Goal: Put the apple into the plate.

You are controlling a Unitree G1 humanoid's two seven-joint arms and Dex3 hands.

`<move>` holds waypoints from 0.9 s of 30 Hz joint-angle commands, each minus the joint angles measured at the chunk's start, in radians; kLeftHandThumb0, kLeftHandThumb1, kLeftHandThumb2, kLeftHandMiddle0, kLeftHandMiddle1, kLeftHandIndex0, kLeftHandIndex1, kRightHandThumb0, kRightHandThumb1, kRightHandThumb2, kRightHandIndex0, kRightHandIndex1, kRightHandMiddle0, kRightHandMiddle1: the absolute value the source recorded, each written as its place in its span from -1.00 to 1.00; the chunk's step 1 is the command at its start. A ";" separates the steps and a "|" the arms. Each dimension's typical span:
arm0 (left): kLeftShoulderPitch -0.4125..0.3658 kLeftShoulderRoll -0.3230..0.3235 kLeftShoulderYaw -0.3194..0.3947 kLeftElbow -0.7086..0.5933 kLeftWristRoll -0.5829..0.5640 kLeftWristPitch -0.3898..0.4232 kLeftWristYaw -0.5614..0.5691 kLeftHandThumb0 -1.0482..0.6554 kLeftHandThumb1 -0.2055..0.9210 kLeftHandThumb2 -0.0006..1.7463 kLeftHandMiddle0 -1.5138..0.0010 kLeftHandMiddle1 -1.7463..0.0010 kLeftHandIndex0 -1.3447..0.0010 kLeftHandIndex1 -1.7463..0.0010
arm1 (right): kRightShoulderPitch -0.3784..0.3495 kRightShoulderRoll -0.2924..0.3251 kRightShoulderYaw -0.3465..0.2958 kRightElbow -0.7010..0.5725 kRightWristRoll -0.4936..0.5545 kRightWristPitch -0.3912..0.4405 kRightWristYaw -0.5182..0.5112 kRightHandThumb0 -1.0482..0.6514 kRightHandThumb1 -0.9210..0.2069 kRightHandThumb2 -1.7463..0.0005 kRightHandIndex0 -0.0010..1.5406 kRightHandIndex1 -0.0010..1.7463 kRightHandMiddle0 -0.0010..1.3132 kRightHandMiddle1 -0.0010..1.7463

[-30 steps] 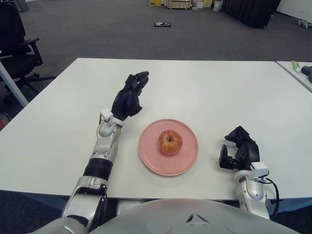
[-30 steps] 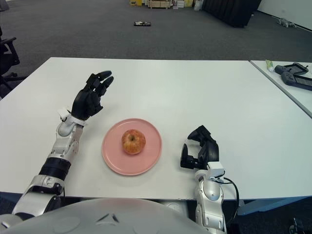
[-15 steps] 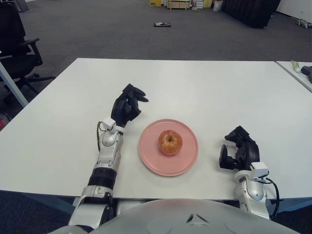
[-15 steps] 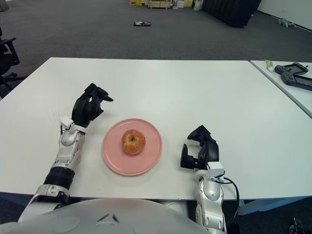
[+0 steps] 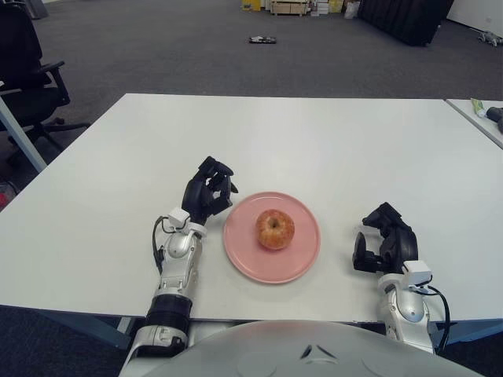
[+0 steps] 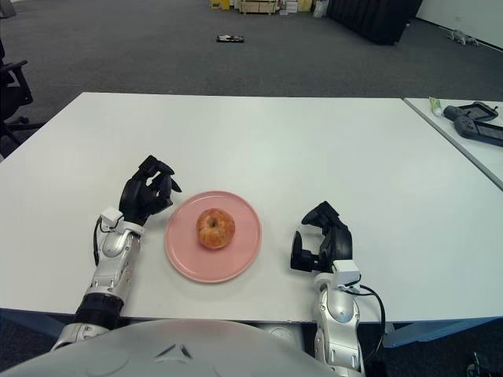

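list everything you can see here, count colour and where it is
apple: 1, red and yellow, in the middle of the plate
plate: 1, pink, on the table near the front edge, between the two hands
table: 1, white, fills most of the view
second table: 1, white, at the right edge, with a dark device and a small green-tipped tube on it
office chair: 1, black, far left on the grey floor
left hand: 1, black, fingers curled, holding nothing, just left of the plate
right hand: 1, black, fingers curled, holding nothing, on the table right of the plate
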State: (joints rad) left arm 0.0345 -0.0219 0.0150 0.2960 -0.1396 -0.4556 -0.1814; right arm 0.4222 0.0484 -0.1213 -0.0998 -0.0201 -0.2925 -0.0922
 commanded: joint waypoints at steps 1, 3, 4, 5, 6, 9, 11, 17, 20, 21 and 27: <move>0.007 -0.007 0.000 -0.026 0.013 0.017 0.022 -0.24 0.42 0.11 0.02 -1.00 0.40 -1.00 | -0.017 0.000 0.003 0.002 -0.005 -0.011 -0.006 0.22 0.81 -1.00 0.20 1.00 0.15 0.85; 0.019 -0.012 0.002 -0.028 0.020 0.016 0.031 -0.24 0.42 0.11 0.02 -1.00 0.40 -1.00 | -0.017 0.000 0.004 0.002 -0.004 -0.011 -0.005 0.22 0.81 -1.00 0.20 1.00 0.15 0.85; 0.023 -0.014 0.003 -0.028 0.023 0.016 0.035 -0.24 0.42 0.11 0.01 -1.00 0.40 -1.00 | -0.018 -0.001 0.005 0.003 -0.003 -0.011 -0.004 0.22 0.81 -1.00 0.20 1.00 0.15 0.85; 0.027 -0.017 0.005 -0.025 0.027 0.015 0.042 -0.24 0.42 0.11 0.01 -1.00 0.40 -1.00 | -0.018 -0.001 0.005 0.003 -0.001 -0.012 -0.003 0.22 0.81 -1.00 0.20 1.00 0.15 0.84; 0.029 -0.019 0.006 -0.024 0.029 0.014 0.046 -0.24 0.42 0.12 0.00 -1.00 0.40 -1.00 | -0.018 -0.001 0.006 0.004 0.001 -0.012 -0.002 0.22 0.81 -1.00 0.21 1.00 0.16 0.84; 0.044 -0.021 0.011 -0.017 0.045 0.015 0.066 -0.24 0.41 0.12 0.00 -1.00 0.40 -1.00 | -0.019 -0.001 0.007 0.005 0.003 -0.012 0.000 0.22 0.81 -1.00 0.21 1.00 0.16 0.84; 0.055 -0.021 0.014 -0.015 0.063 0.020 0.085 -0.24 0.41 0.12 0.00 -1.00 0.40 -1.00 | -0.020 -0.002 0.009 0.006 0.001 -0.011 0.000 0.22 0.81 -1.00 0.21 1.00 0.15 0.84; 0.073 -0.018 0.012 -0.028 0.120 0.057 0.144 -0.24 0.42 0.12 0.06 -1.00 0.40 -1.00 | -0.022 -0.009 0.008 0.008 -0.001 -0.006 0.001 0.22 0.80 -1.00 0.21 1.00 0.13 0.86; 0.080 -0.011 0.012 -0.022 0.139 0.062 0.160 -0.24 0.43 0.11 0.09 -1.00 0.41 -1.00 | -0.023 -0.009 0.008 0.011 0.008 -0.011 0.006 0.22 0.79 -1.00 0.21 1.00 0.11 0.88; 0.082 -0.009 0.011 -0.021 0.142 0.062 0.163 -0.24 0.43 0.11 0.09 -1.00 0.41 -1.00 | -0.024 -0.009 0.007 0.012 0.010 -0.013 0.007 0.22 0.79 -1.00 0.21 1.00 0.11 0.88; 0.096 -0.010 0.021 -0.009 0.130 0.059 0.169 -0.24 0.44 0.10 0.12 -1.00 0.42 -1.00 | -0.026 -0.003 0.007 0.017 0.015 -0.018 0.008 0.22 0.80 -1.00 0.21 1.00 0.12 0.87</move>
State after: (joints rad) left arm 0.1253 -0.0338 0.0250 0.2797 -0.0037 -0.4040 -0.0224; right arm 0.4147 0.0470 -0.1118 -0.0892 -0.0150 -0.2952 -0.0854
